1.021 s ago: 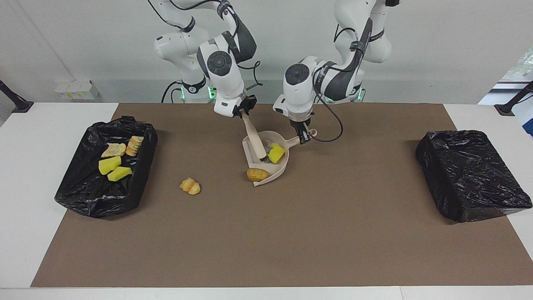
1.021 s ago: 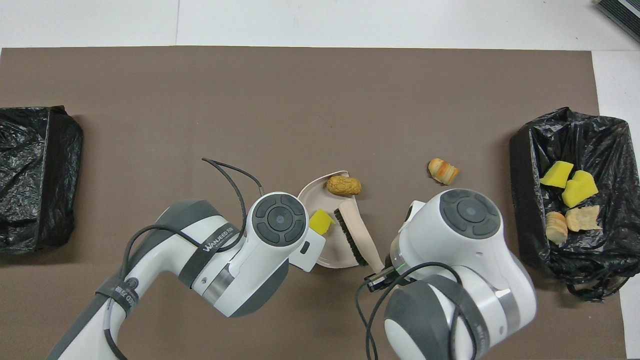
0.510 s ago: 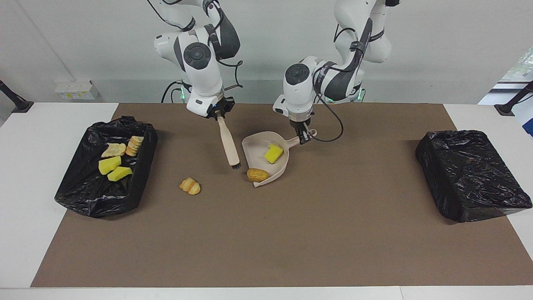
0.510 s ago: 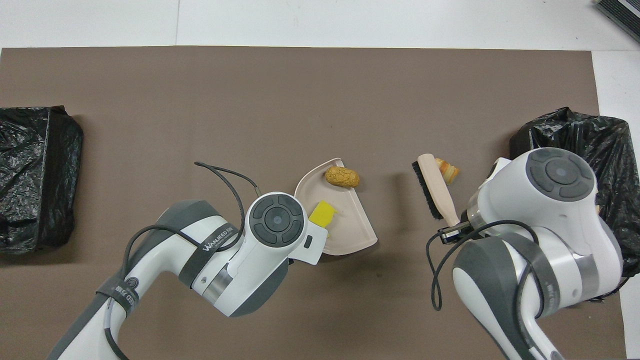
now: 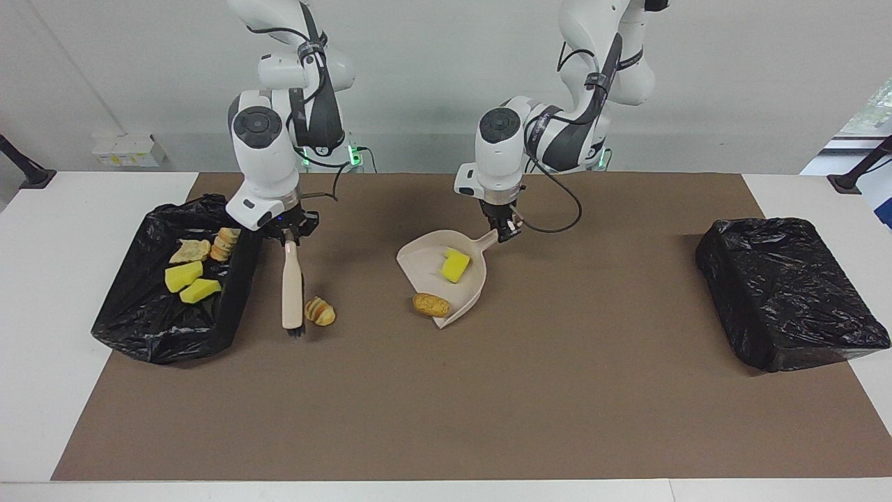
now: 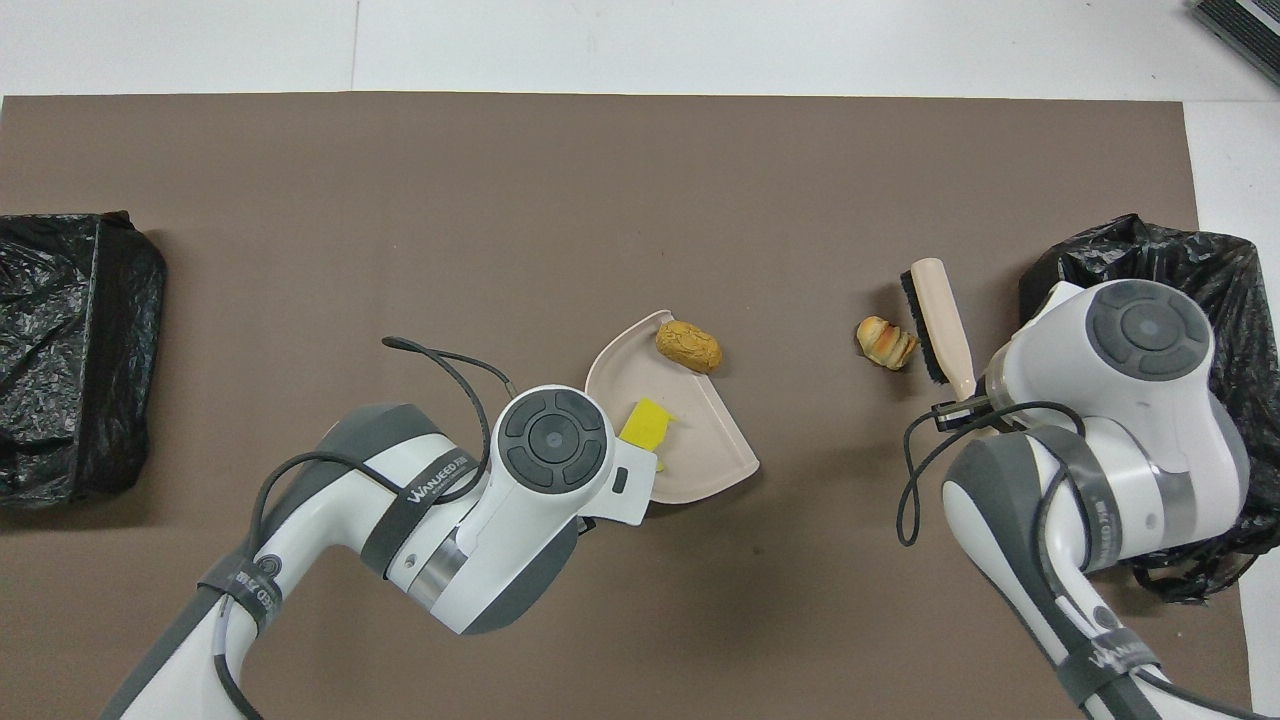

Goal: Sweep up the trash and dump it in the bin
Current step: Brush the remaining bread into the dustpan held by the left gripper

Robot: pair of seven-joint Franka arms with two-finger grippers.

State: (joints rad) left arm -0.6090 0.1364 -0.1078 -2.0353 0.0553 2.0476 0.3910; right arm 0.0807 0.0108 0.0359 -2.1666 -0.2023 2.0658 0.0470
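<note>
Since a second ago the right arm has carried the brush point(image 5: 292, 291) out of the dustpan point(image 5: 426, 259) and over toward its own end of the bench point(image 5: 42, 293); the dustpan has turned a little and slid slightly away from the robots.

Right claw point(image 5: 287, 239) clamped tight on the brush handle, just beside the open bin point(image 5: 150, 335). Brush hangs bristles down, tip at the mat point(image 5: 446, 404), right beside a striped pastry piece point(image 5: 320, 311), on that piece's bin side.

Left claw point(image 5: 504, 232) pinched narrow on the dustpan handle. Pan sits mid-mat. One yellow sponge chunk point(image 5: 456, 266) lies inside it. A brown bread piece point(image 5: 431, 305) lies at the pan's open lip, in the pan, partly over the edge.

Open bin at the right arm's end holds four bits: two yellow chunks point(image 5: 191, 282) and two bread pieces point(image 5: 208, 246). In the overhead view the right arm covers them.

A second black-bagged bin point(image 5: 791, 289) sits at the left arm's end, well apart from the rest.

Trash count visible: four binned, two in pan, one on mat.
</note>
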